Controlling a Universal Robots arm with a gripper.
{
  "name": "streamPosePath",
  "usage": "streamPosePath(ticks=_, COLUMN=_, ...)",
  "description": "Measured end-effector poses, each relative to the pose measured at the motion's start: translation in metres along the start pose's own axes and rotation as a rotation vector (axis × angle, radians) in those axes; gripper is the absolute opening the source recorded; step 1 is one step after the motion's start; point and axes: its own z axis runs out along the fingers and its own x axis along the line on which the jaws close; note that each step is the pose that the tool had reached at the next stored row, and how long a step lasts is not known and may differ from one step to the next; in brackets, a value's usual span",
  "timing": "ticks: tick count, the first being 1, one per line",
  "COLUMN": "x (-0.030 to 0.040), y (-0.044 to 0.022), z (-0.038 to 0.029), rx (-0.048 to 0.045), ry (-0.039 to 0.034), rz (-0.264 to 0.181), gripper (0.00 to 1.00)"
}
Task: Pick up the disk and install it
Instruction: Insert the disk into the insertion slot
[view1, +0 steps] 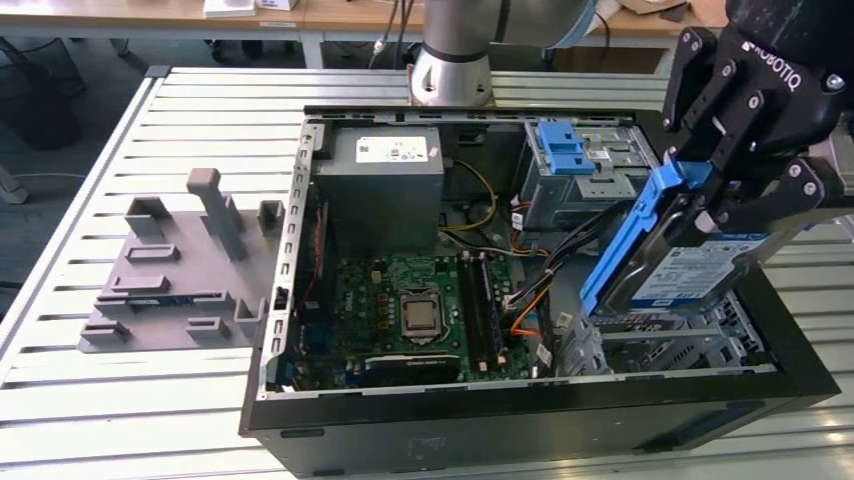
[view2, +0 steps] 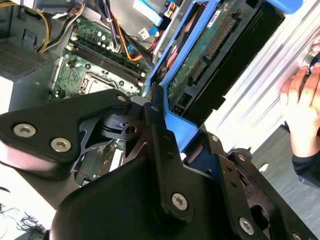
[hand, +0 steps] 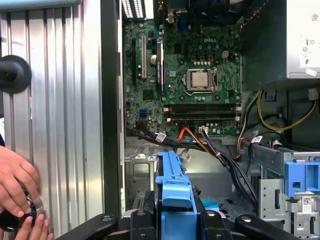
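Above the open computer case, beside its drive cage, the hand is clamped on the disk by its blue bracket, tilted on edge. To seat well, I judge it needs squaring to the bay beneath, clear of the cables.

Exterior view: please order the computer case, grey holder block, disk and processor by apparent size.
Largest: computer case.
Next: grey holder block and disk look about equal. The disk is raised, perhaps nearer the camera, so I leave them unranked.
Smallest: processor.
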Motion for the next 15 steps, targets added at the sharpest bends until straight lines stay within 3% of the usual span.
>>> streamPosePath(ticks=8, x=-0.0003, y=-0.0084, z=0.005, rx=0.0, ry=0.0001, rz=0.0, gripper=0.36)
streamPosePath(ticks=15, x=-0.0003, y=-0.0109, z=0.0104, rx=0.0, ry=0.0, rz=0.0, gripper=0.36)
